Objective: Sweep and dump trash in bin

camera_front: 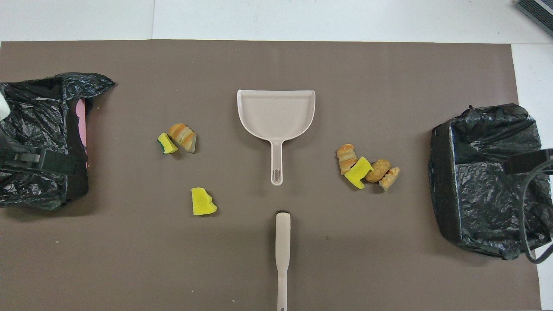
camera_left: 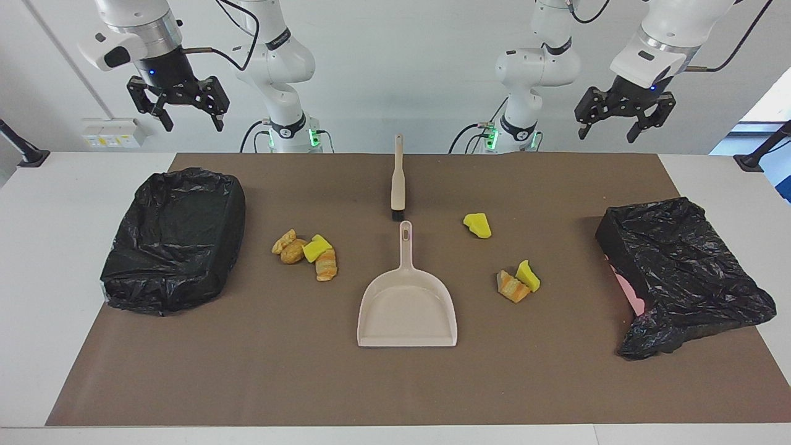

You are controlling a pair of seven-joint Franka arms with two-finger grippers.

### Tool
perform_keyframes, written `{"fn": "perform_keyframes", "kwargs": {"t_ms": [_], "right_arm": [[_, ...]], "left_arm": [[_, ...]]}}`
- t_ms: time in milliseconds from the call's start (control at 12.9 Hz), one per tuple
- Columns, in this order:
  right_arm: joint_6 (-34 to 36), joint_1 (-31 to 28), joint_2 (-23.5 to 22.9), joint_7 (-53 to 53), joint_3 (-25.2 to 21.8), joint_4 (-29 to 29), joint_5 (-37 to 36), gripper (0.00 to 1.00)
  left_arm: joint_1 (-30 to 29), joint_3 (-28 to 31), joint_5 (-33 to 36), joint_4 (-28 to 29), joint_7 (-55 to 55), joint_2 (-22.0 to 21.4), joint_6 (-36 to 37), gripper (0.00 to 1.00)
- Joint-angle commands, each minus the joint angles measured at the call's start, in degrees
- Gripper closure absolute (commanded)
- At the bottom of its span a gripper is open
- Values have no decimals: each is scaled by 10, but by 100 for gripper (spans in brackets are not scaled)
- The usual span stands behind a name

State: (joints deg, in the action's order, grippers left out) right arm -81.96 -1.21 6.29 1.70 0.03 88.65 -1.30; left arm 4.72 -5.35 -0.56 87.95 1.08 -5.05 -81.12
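Trash lies on the brown mat in three spots: a cluster of several chunks (camera_left: 306, 250) (camera_front: 367, 168) toward the right arm's end, a lone yellow chunk (camera_left: 477, 225) (camera_front: 202, 201), and a yellow and orange-striped pair (camera_left: 518, 281) (camera_front: 178, 139) toward the left arm's end. The beige dustpan (camera_left: 406, 303) (camera_front: 276, 114) lies mid-table, handle toward the robots. The brush (camera_left: 398, 185) (camera_front: 282, 250) lies nearer the robots, in line with that handle. My right gripper (camera_left: 177, 114) and left gripper (camera_left: 609, 127) are open, empty and raised high.
A bin lined with a black bag (camera_left: 176, 238) (camera_front: 488, 177) stands at the right arm's end. A second black-bagged bin (camera_left: 680, 272) (camera_front: 39, 138), with pink showing at its side, stands at the left arm's end. White tabletop (camera_left: 37, 259) surrounds the mat.
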Motion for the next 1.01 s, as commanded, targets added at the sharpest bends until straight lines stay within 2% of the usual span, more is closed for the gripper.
{"fn": "perform_keyframes", "kwargs": {"t_ms": [0,465,697,930], "right_arm": [[1,-4,10,9,5,8,11,0],[1,-5,10,10,17,9,10,0],[1,-5,10,10,17,10,10,0],[0,-5,10,11,17,9,10,0]], "left_arm": [[5,-30,-24,42,0,-32,-4,0],[5,-145,-85,173,-40,-99,-75,0],[5,-232,-90,233,-124,-100,-142,0],[8,-281,-130,277,-143,-101,-180,0]]}}
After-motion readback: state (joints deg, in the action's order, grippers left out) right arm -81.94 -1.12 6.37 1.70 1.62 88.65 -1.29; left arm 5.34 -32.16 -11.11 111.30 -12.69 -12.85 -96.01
